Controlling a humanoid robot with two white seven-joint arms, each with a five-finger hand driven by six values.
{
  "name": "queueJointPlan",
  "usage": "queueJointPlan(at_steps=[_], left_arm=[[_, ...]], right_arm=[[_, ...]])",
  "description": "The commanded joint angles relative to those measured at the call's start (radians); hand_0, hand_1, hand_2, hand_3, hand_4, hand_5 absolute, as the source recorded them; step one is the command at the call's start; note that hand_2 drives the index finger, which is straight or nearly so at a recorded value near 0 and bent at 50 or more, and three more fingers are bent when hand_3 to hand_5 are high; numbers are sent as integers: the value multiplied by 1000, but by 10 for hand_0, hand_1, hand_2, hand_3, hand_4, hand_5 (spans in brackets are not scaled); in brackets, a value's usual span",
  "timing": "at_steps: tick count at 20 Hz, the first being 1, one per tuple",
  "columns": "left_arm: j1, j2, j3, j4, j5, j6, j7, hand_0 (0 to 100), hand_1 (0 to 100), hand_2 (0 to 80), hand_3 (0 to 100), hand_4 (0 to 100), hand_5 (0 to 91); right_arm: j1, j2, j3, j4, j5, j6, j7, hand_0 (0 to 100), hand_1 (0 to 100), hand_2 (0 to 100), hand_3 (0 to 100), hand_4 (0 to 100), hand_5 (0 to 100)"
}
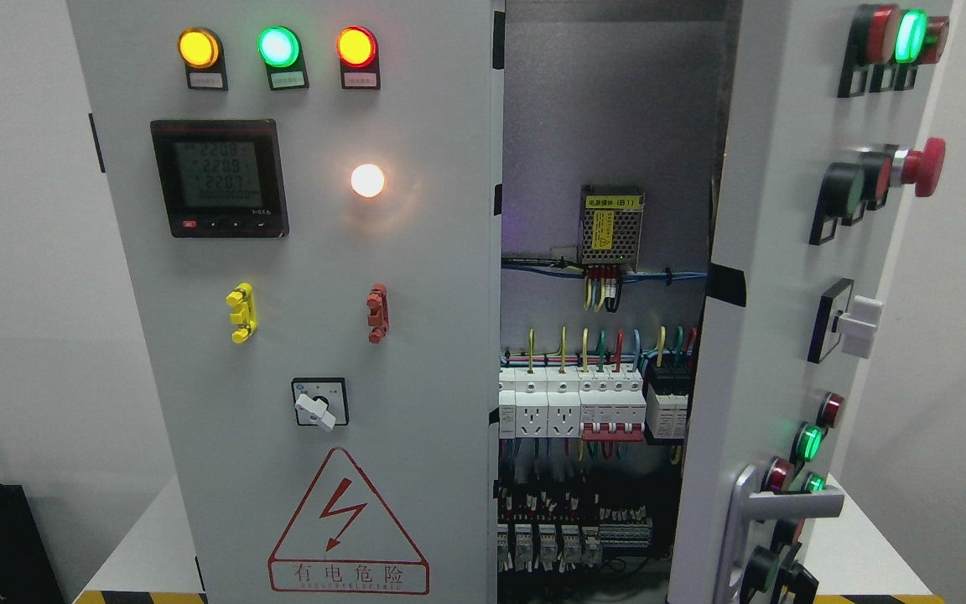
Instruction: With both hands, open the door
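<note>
No robot hand shows anywhere in the head view, so whether the fingers are spread or curled cannot be told. The tall pale-grey metal electrical cabinet fills the frame with two doors: the left grey door [315,335] sits closed across the left and centre, while the right grey door [772,277] at the right of the frame is swung outward, edge toward the camera, leaving a wide gap at centre through which the wiring bay [600,377] shows. By my reading the right door is already open and the left one is not yet touched, so the opening is about half done. The next move probably calls for an arm to come into view and find a purchase on the left door, whose handle I cannot see, or to push the right door wider by its silver lever handle [785,503] at the lower right. Counted on the left door: three round pilot lamps at the top, amber [199,48], green [278,46] and red [356,46]; one black digital meter [220,178]; one glowing white lamp [367,180]; two small clips, yellow [241,312] and red [376,313]; one white rotary selector switch [319,405]; one red triangular shock-warning sign [347,528]. On the right door, one red mushroom stop button [926,166] stands out.
</note>
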Motion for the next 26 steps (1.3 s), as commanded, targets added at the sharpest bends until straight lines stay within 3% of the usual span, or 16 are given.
queueJointPlan(at_steps=[1, 3, 5, 7, 10, 14, 18, 23, 26], left_arm=[[198, 282, 19, -501, 321, -38, -10, 0, 0, 0, 0, 0, 0], [246, 327, 99, -586, 426, -41, -48, 0, 0, 0, 0, 0, 0], [258, 358, 189, -643, 489, -40, -146, 0, 0, 0, 0, 0, 0], [264, 443, 213, -675, 611, -40, -209, 0, 0, 0, 0, 0, 0], [275, 591, 225, -717, 795, -40, -213, 0, 0, 0, 0, 0, 0], [278, 746, 271, -747, 952, -40, -237, 0, 0, 0, 0, 0, 0], [293, 920, 274, -798, 1156, -38, -275, 0, 0, 0, 0, 0, 0], [290, 1075, 282, -884, 1257, -38, -297, 0, 0, 0, 0, 0, 0], [292, 1082, 317, -944, 1267, -37, -352, 0, 0, 0, 0, 0, 0]], right_arm=[[-1, 0, 0, 0, -1, 1, 2, 386, 0, 0, 0, 0, 0], [-1, 0, 0, 0, 0, 1, 2, 386, 0, 0, 0, 0, 0], [1, 0, 0, 0, 0, 1, 1, 386, 0, 0, 0, 0, 0], [1, 0, 0, 0, 0, 1, 2, 386, 0, 0, 0, 0, 0], [-1, 0, 0, 0, 1, 1, 2, 386, 0, 0, 0, 0, 0], [-1, 0, 0, 0, 1, 1, 2, 386, 0, 0, 0, 0, 0], [-1, 0, 0, 0, 0, 1, 2, 386, 0, 0, 0, 0, 0], [1, 0, 0, 0, 0, 1, 2, 386, 0, 0, 0, 0, 0], [1, 0, 0, 0, 1, 1, 2, 386, 0, 0, 0, 0, 0]])
